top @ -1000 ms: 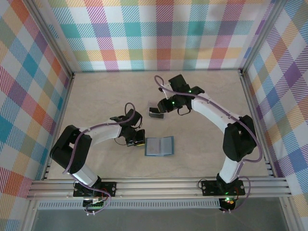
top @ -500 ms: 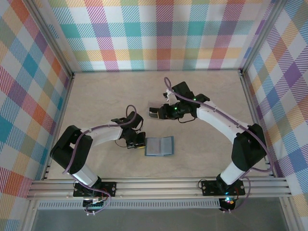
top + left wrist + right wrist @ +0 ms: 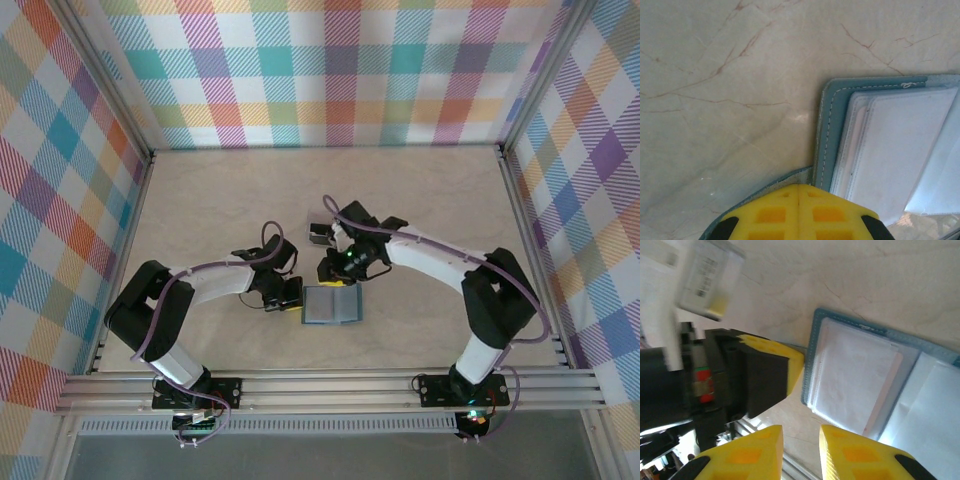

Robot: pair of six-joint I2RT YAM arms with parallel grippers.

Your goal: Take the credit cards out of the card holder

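The card holder [image 3: 331, 305] lies open on the table, teal-edged with pale panels [image 3: 855, 375]. One light grey credit card [image 3: 320, 234] with a dark band lies flat on the table behind it, blurred at the upper left of the right wrist view [image 3: 710, 277]. My left gripper [image 3: 285, 293] is shut, its yellow tips [image 3: 799, 189] resting on the holder's small side tab [image 3: 790, 177] at the holder's left edge. My right gripper [image 3: 335, 270] hovers over the holder's far left corner, between card and holder. It is open with a narrow gap [image 3: 801, 435] and nothing in it.
The marble-patterned table [image 3: 200, 200] is walled by checked panels. An aluminium rail [image 3: 330, 385] runs along the near edge. The two grippers are close together at the holder's left side, the left fingertip [image 3: 790, 357] showing in the right wrist view.
My right gripper has moved from the loose card toward me, down to the holder's far edge, with its jaws narrowed. The card stays on the table. The left gripper has not moved.
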